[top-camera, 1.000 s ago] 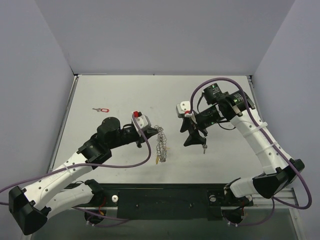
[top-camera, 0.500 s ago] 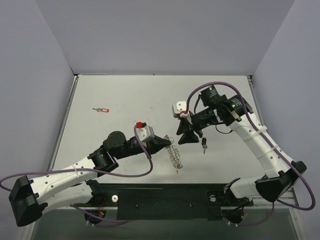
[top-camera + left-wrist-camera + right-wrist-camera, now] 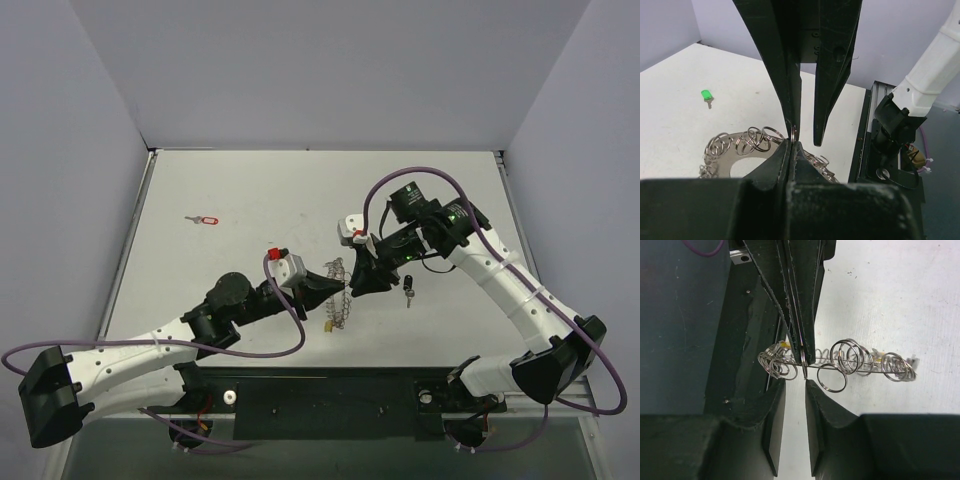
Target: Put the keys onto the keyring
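Keyring (image 3: 850, 360) sits near the middle of the desk (image 3: 250, 190), held between the 2 arms. The left claw (image 3: 792, 145) is clamped tight on 1 small loop of it, and the rest of the bunch trails toward the near edge. The right claw (image 3: 795, 385) meets it tip to tip. It stands narrow, with a slim gap between its fingers and that same loop just at the mouth of the gap, and it grips nothing yet.

3 loose keys lie on the desk: a dark-headed key (image 3: 407, 288) just beside the right claw, a red-headed key (image 3: 205, 219) well apart at the left, and a green-headed key (image 3: 705, 94) seen only from the left wrist.

The keyring looks light, hard and slick. Each wire loop is probably stiff, but the bunch is loose and likely to swing. A hold across 1 loop close to the main wire seems best. The keys are thin and flat, so the plastic head is probably the surest grip.
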`<state>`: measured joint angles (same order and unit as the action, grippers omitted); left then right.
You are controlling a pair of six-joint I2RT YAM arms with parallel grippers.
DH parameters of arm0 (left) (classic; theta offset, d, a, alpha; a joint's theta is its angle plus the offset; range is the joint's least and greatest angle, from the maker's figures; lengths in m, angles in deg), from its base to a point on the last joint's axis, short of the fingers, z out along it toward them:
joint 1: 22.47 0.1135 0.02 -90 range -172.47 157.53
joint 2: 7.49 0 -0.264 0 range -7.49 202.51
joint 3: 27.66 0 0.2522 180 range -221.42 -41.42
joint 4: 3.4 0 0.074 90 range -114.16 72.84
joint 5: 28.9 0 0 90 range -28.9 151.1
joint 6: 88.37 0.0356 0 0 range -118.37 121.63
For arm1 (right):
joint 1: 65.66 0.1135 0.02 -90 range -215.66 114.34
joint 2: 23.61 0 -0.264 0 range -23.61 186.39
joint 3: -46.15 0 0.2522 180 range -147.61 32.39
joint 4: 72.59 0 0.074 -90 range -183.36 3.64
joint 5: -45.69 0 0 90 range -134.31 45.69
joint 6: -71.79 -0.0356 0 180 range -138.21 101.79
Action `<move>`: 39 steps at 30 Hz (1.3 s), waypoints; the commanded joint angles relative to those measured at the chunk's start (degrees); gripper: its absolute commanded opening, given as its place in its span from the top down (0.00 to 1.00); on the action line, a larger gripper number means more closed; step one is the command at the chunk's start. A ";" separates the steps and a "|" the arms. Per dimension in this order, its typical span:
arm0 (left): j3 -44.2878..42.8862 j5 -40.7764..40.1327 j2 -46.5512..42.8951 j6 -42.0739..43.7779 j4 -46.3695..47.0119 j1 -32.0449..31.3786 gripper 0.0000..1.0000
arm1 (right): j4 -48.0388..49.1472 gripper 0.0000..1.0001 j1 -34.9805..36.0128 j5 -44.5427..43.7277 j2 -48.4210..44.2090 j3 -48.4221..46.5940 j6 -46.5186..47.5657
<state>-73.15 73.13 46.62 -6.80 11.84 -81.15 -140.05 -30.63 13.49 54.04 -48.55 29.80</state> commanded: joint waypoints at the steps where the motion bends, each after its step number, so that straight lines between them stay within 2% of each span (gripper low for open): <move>1: -0.27 -1.22 -0.23 -1.15 8.09 -0.74 1.00 | -0.01 0.82 0.57 3.63 -1.18 -0.88 -0.37; 20: 0.26 -0.96 1.18 -2.21 10.03 -1.00 1.00 | -0.36 0.81 0.31 6.80 -1.09 -2.11 -1.16; 27: 0.96 -0.08 1.00 -3.17 10.91 -1.09 1.00 | -0.19 0.74 -1.45 4.78 -0.57 -3.25 -2.48; 33: 1.58 -0.17 0.83 -3.35 11.26 -1.00 1.00 | 0.08 0.72 -1.80 6.53 -0.66 -3.52 -3.45; 39: 1.75 -0.52 0.65 -3.53 12.05 -1.09 1.00 | 0.60 0.75 -0.93 7.24 -0.13 -2.90 -3.89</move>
<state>-70.68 72.33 47.82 -9.68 17.06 -81.80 -139.70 -32.23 17.39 53.86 -50.33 26.56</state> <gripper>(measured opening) 0.024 0.259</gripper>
